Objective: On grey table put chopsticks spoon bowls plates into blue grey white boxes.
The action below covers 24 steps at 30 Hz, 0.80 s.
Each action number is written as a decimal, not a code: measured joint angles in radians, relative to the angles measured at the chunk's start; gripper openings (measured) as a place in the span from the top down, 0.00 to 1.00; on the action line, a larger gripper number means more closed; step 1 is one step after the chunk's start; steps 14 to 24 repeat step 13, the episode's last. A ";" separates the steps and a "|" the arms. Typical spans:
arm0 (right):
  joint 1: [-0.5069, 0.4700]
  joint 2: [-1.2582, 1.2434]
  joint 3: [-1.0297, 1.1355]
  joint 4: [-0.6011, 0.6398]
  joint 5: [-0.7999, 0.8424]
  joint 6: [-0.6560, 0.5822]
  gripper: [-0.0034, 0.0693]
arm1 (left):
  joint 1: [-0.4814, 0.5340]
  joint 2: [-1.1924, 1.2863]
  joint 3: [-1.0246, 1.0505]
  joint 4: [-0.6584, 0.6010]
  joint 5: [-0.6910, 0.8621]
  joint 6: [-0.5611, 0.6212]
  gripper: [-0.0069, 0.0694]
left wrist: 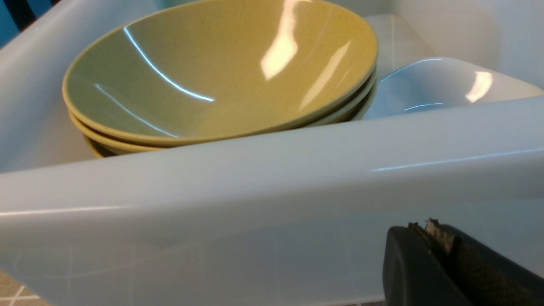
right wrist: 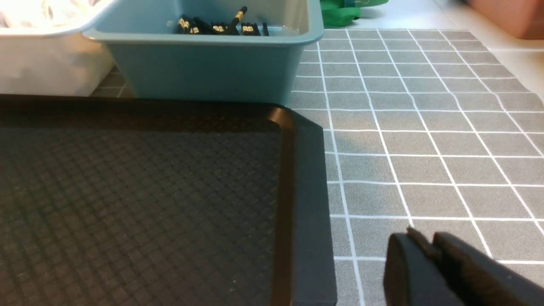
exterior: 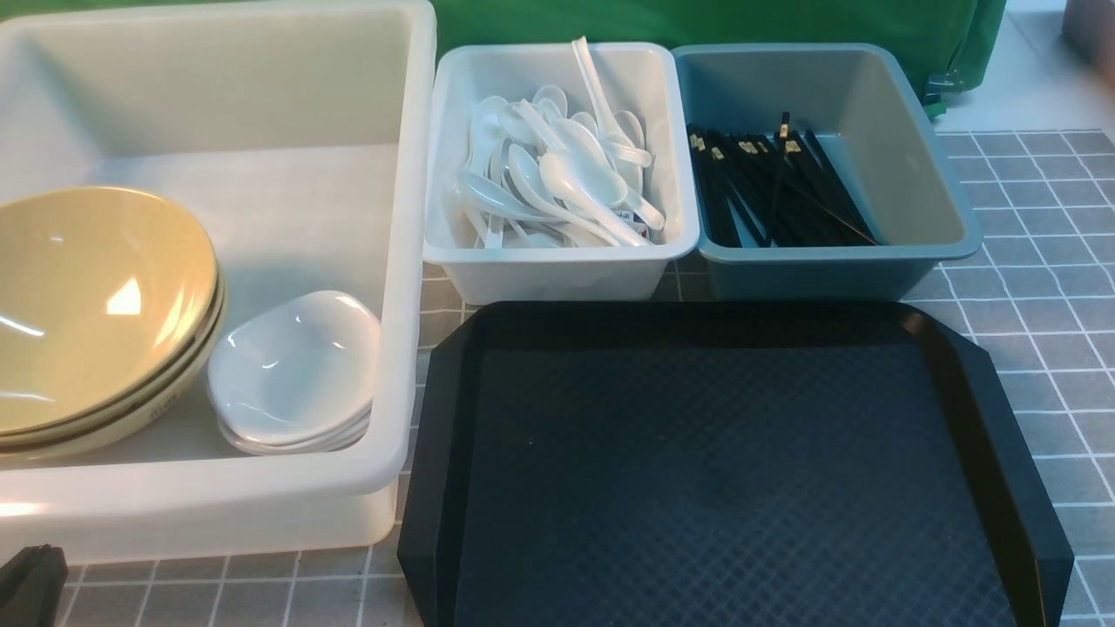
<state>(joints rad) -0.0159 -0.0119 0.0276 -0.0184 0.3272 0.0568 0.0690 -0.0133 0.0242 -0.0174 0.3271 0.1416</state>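
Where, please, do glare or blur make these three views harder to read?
Front view: bright glare patches on the top bowl, and the spoons wash into the white box. Left wrist view: streaky highlights across the bowl's inside, and the near tub wall looks soft. Right wrist view: the white box's contents are overexposed.

Front view: raised, between the arms, angled down and forward over the white tub (exterior: 409, 261), grey-white bin (exterior: 557, 270), blue bin (exterior: 819, 270) and black tray (exterior: 435, 488). Left wrist view: low and very near the tub's outer wall (left wrist: 272, 191), peering over its rim at the stacked bowls (left wrist: 221, 72), shared with the front view. Right wrist view: low, just above the grey table (right wrist: 425, 148), facing the tray corner (right wrist: 306, 170) and blue bin (right wrist: 204, 68), both shared with the front view.
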 joint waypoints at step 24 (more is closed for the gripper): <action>0.000 0.000 0.000 0.000 0.000 0.000 0.79 | 0.000 0.000 0.000 0.000 0.000 0.000 0.92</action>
